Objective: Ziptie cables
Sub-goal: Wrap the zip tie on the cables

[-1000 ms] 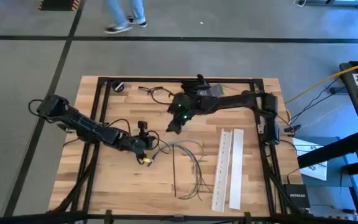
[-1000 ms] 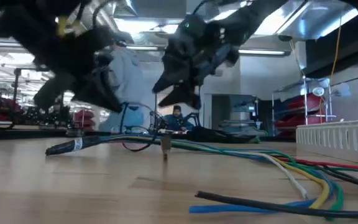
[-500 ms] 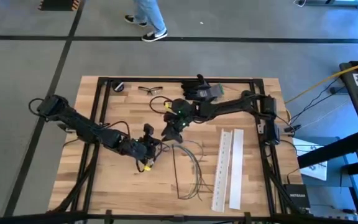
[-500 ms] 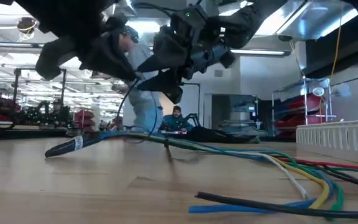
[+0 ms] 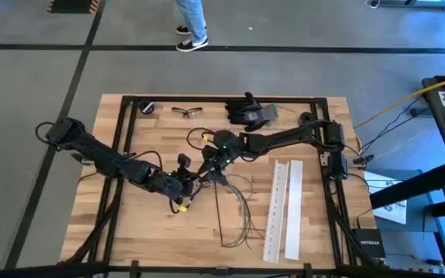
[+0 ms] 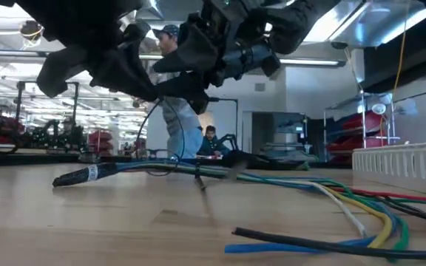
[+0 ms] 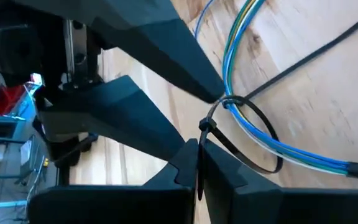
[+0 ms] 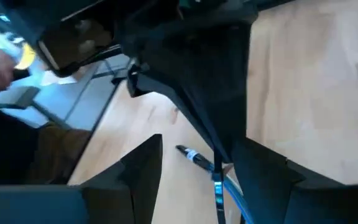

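Observation:
Several thin cables (image 5: 238, 202) lie on the wooden table right of centre, and their blue, green and yellow strands (image 7: 241, 37) run together into one bundle. A black ziptie (image 7: 244, 134) loops round that bundle. My left gripper (image 5: 188, 179) (image 7: 197, 171), at the table's middle, is shut on the ziptie. My right gripper (image 5: 209, 166) (image 8: 197, 177) hangs open just beyond it, with a finger on either side of the ziptie's head. The labelled cable end (image 6: 76, 176) rests on the table. My left gripper pinches the ziptie's free tail (image 7: 199, 163) between its two fingers, just behind the tie's head. The loop (image 7: 229, 102) lies wide and slack round the cable bundle. My right gripper has one fingertip (image 7: 213, 93) right at the loop; I cannot tell whether it touches.
Two long white perforated strips (image 5: 282, 208) lie side by side right of the cables. Safety glasses (image 5: 185, 112), a black glove (image 5: 249, 112) and a small dark round thing (image 5: 148, 107) sit by the far edge. A person (image 5: 191, 23) walks beyond the table.
My right gripper has come down and toward the table's near-left, from the far middle to the bundle next to my left gripper. My left gripper has shifted a little toward the right. The person beyond the far edge has walked on to the right.

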You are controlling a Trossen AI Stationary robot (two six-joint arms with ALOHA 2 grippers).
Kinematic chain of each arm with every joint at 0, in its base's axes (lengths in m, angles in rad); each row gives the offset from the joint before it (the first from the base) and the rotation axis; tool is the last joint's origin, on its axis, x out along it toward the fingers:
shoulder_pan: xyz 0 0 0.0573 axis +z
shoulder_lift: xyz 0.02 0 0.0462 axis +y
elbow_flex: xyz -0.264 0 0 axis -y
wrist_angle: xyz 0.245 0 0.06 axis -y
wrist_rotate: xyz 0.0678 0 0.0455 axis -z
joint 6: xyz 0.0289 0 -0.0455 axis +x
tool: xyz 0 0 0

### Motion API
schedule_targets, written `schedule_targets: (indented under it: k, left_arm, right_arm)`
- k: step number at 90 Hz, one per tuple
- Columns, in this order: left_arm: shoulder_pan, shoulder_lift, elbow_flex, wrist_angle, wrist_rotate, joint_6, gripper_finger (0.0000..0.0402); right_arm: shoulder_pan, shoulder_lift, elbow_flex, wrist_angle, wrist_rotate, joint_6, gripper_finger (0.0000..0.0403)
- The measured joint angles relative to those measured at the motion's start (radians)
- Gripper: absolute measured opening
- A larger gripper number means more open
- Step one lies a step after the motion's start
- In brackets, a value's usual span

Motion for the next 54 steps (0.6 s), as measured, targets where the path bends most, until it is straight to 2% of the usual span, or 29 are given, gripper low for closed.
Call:
schedule_targets:
  k: [12, 34, 54]
  left_arm:
    - [0.001, 0.000, 0.000, 0.012, -0.019, -0.005, 0.0000]
    - [0.000, -0.001, 0.000, 0.012, -0.011, -0.007, 0.0000]
    - [0.000, -0.001, 0.000, 0.011, -0.011, -0.002, 0.0000]
  right_arm:
    - [-0.001, 0.000, 0.000, -0.058, 0.059, 0.044, 0.0139]
    - [0.034, 0.000, -0.001, -0.026, 0.129, 0.025, 0.0107]
    - [0.033, 0.011, -0.001, -0.007, 0.127, 0.031, 0.0068]
